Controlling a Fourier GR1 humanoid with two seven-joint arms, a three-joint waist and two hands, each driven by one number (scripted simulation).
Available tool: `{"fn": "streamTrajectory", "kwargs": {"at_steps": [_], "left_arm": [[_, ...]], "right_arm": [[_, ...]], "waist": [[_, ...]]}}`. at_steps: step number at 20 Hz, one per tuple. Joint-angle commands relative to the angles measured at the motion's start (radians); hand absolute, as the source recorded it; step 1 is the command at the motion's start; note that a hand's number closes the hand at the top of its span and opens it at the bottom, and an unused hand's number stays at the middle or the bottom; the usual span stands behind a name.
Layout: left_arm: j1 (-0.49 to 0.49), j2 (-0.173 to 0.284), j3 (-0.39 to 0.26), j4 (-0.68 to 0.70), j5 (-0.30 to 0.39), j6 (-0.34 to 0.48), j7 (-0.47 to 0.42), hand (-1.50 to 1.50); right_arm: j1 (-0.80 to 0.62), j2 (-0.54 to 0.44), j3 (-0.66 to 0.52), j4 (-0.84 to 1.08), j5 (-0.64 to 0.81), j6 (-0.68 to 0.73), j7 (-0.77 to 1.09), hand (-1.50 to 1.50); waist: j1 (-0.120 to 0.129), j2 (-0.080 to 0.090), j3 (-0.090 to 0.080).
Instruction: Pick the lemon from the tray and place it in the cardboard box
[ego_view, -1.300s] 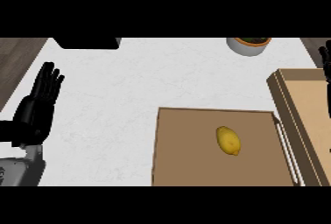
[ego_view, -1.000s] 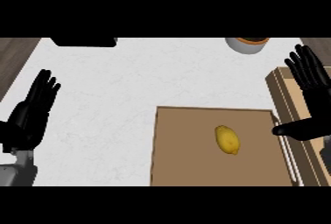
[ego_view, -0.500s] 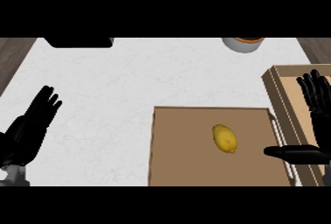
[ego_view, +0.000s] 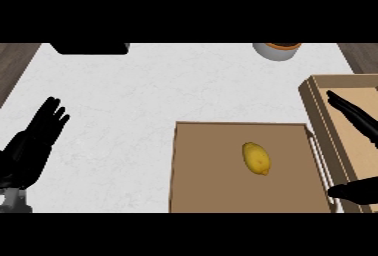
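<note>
Nothing is done yet: the lemon (ego_view: 255, 158) lies untouched in the middle of the tray (ego_view: 207, 190), and the right hand (ego_view: 359, 122), fingers wide, hovers at its 3 o'clock over the cardboard box (ego_view: 317, 95).

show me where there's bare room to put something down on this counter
Widest bare stretch: white counter between left hand, tray and the bowl at the far edge. Tray is bare around the lemon. Crowded right: right hand over cardboard box.

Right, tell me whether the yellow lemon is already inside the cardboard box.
No, the yellow lemon lies on the brown tray, while the cardboard box stands to its right.
</note>
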Motion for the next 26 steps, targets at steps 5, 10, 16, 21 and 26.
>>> {"fn": "streamTrajectory", "kwargs": {"at_steps": [5,10,16,21,26], "left_arm": [[-0.032,-0.008,-0.011,0.001,-0.020,0.009,0.031,0.00],[-0.015,0.010,0.023,-0.018,-0.003,-0.030,0.037,0.00],[-0.083,-0.020,0.062,0.107,-0.011,-0.071,-0.003,0.00],[0.007,-0.061,0.051,-0.029,-0.064,-0.038,0.033,0.00],[-0.012,-0.053,0.075,-0.075,-0.066,-0.052,0.109,0.00]], "right_arm": [[-0.131,-0.082,0.179,-0.175,0.144,0.177,0.498,-1.50],[-0.223,0.043,0.283,-0.169,0.165,0.270,0.719,-1.50],[-0.293,0.161,0.264,-0.079,0.144,0.376,0.822,-1.50],[-0.259,0.213,0.226,-0.091,0.198,0.469,0.821,-1.50],[-0.198,0.216,0.183,-0.035,0.279,0.496,0.699,-1.50]], "waist": [[0.021,0.005,0.001],[0.021,0.005,0.003],[0.007,0.007,0.004],[0.007,0.004,0.004],[0.004,0.004,0.005]]}}
